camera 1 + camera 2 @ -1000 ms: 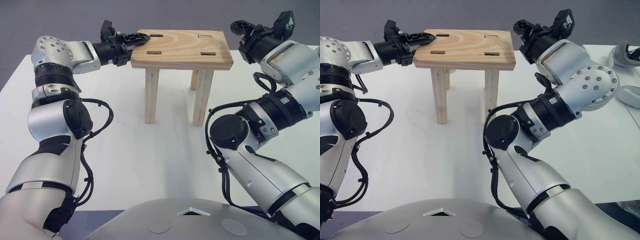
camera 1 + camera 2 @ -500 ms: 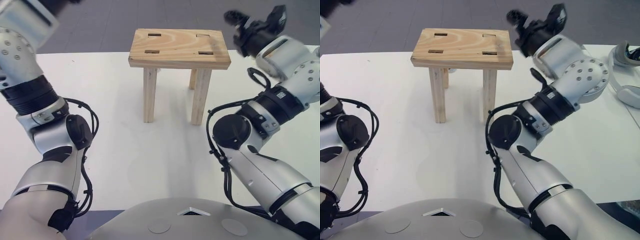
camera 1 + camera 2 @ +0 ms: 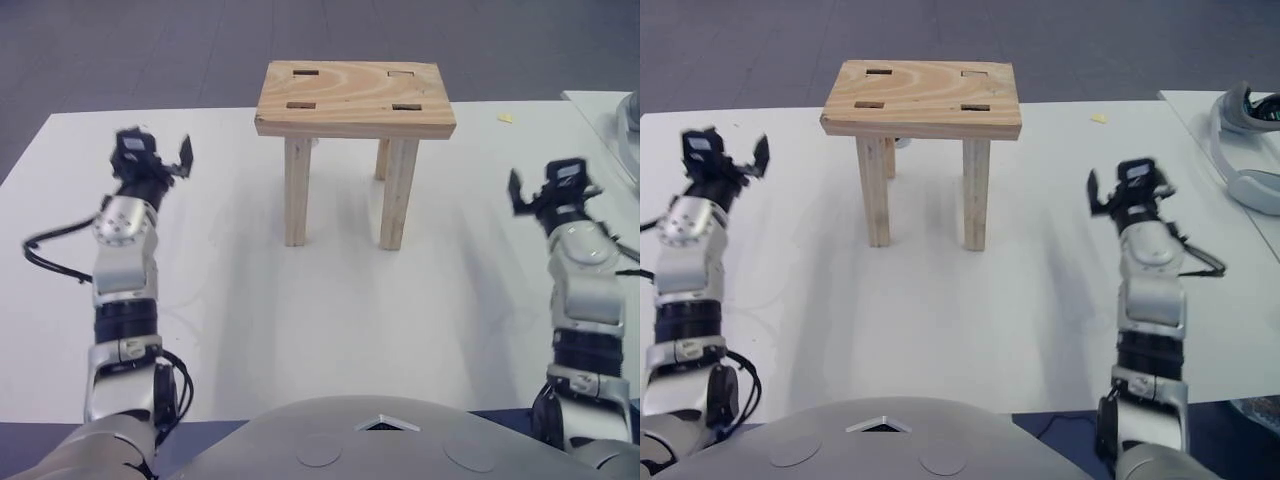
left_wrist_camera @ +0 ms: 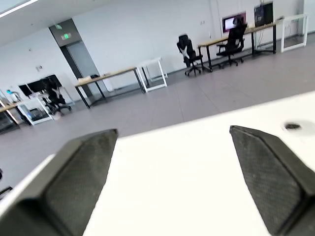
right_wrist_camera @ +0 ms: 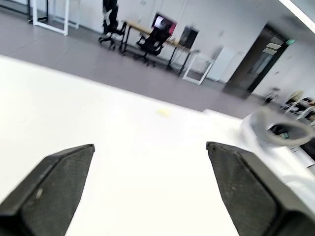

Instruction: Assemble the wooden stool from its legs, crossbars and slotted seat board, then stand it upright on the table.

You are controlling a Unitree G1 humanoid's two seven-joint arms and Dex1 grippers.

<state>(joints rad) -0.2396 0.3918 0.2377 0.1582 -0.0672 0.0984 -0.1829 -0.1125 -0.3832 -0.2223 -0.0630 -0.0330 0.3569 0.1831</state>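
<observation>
The wooden stool stands upright on the white table, its slotted seat board on top and its legs on the tabletop. Nothing touches it. My left gripper is open and empty at the table's left side, well clear of the stool. At the right side my right gripper is likewise open and empty. In the left wrist view the left gripper has its dark fingers spread wide over bare table. The right wrist view shows the right gripper the same way.
A small yellow scrap lies on the table behind the right gripper. A white headset-like object rests on a neighbouring table at the far right. The table's far edge runs just behind the stool.
The left gripper has let go of the seat board's corner and opened. Both arms have drawn back from the stool and dropped low at the table's sides.
</observation>
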